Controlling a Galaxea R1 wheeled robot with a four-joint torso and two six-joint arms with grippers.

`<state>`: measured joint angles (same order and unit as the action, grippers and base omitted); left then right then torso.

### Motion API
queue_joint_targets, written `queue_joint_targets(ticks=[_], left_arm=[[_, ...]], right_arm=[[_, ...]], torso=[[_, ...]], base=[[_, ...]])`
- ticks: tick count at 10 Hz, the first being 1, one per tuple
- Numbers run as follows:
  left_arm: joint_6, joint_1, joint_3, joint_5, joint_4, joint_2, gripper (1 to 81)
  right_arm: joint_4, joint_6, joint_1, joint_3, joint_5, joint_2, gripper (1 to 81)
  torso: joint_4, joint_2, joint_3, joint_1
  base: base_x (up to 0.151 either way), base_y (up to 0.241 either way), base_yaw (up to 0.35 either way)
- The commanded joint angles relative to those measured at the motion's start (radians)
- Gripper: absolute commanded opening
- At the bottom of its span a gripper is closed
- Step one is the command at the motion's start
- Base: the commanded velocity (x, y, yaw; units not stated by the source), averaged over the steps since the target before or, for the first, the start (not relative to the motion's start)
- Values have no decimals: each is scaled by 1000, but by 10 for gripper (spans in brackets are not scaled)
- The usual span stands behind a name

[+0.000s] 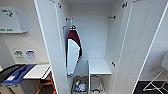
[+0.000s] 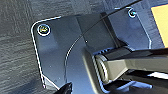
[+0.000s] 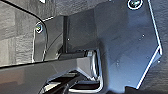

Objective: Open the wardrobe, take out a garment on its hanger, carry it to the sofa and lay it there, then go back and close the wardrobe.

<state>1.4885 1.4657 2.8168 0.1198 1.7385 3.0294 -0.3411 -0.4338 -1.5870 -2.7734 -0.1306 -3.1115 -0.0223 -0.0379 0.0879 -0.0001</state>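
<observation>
Inside the open wardrobe, a maroon-and-white garment hangs from a hook by the left wall, above an open bin. I cannot tell if either hand is clenched.

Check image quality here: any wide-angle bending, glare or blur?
Head view: the wardrobe doors splay outward, bent by the wide lens; lighting even and soft, the maroon-and-white garment slightly blurred. Both wrist views: bright glints along the dark plate's edges, carpet blurred.
</observation>
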Motion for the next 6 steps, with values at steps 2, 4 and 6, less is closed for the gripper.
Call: queue_joint_targets(ticks=[2,4,6], left_arm=[[-4,-48,3,-40,-2,-7,811],[-4,-48,3,-40,-4,-7,811],[-4,-48,3,-38,-4,-9,811]], right_arm=[[-9,6,32,12,46,-14,811],[-6,4,35,12,48,-14,811],[-6,3,32,12,46,-14,811]], torso=[[0,0,0,0],[0,0,0,0],[0,0,0,0]], base=[[124,0,0],[139,0,0],[152,0,0]])
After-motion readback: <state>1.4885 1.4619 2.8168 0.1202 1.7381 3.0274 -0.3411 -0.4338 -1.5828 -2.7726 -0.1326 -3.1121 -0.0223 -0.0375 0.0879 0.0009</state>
